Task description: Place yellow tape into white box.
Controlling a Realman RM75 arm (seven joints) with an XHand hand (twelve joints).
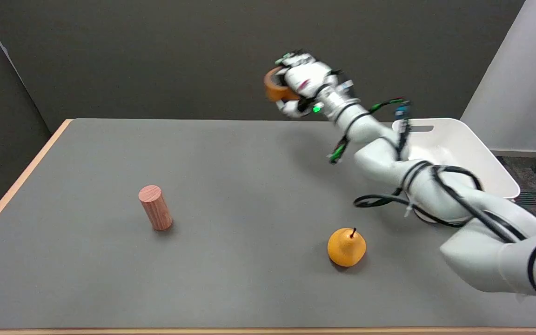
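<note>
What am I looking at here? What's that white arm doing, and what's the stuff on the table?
It's one picture, taken from a camera above the table's near side. The white arm is a robot's right arm, steered by a person. Its hand is raised above the table, fingers wrapped around a roll of tape. The tape is meant for the white box on the right. Also on the table: a wooden cylinder, standing up, and a pear.
</note>
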